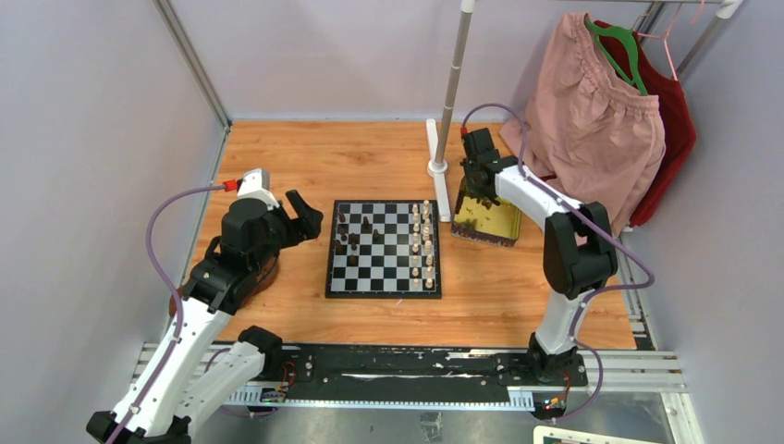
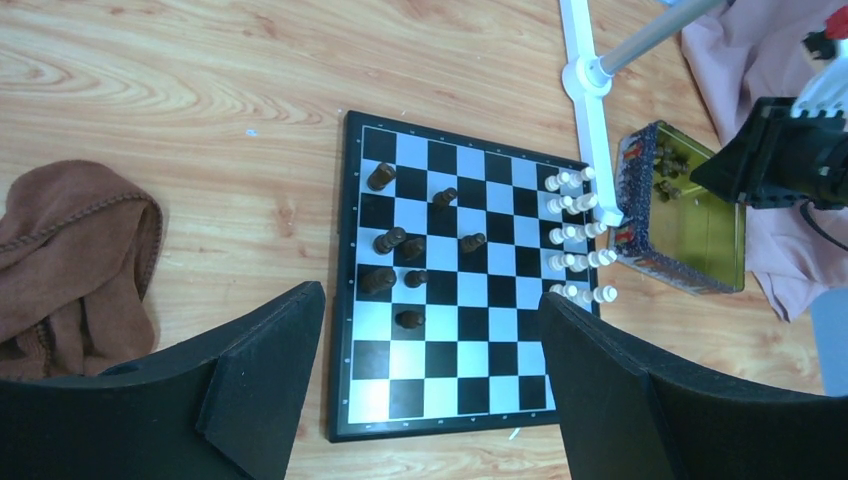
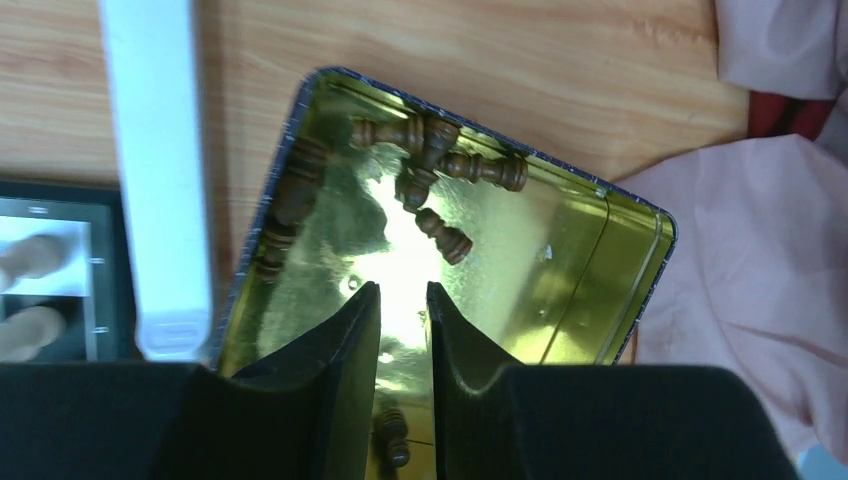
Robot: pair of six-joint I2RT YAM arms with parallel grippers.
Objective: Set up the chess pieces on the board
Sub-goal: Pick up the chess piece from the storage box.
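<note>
The board (image 1: 388, 277) lies mid-table, also seen in the left wrist view as the board (image 2: 440, 370). Several dark chess pieces (image 1: 354, 236) stand scattered on its left half. Cream-white pieces (image 1: 422, 240) line two columns on its right side. My left gripper (image 1: 310, 217) hovers open at the board's left edge, and the left wrist view shows nothing between this gripper (image 2: 430, 295). My right gripper (image 3: 403, 290) is above the gold tray (image 3: 560, 260), jaws a narrow gap apart, empty at the tips. Dark pieces (image 3: 430, 160) lie ahead of it. One dark piece (image 3: 392, 435) shows low in the gap.
The gold tray (image 1: 499, 222) sits right of the board. A white stand's base (image 1: 436, 166) and pole (image 1: 450, 92) rise between them. Pink clothing (image 1: 592, 111) and a red garment (image 1: 670, 111) hang at the back right. A brown cloth (image 2: 70, 250) lies left of the board.
</note>
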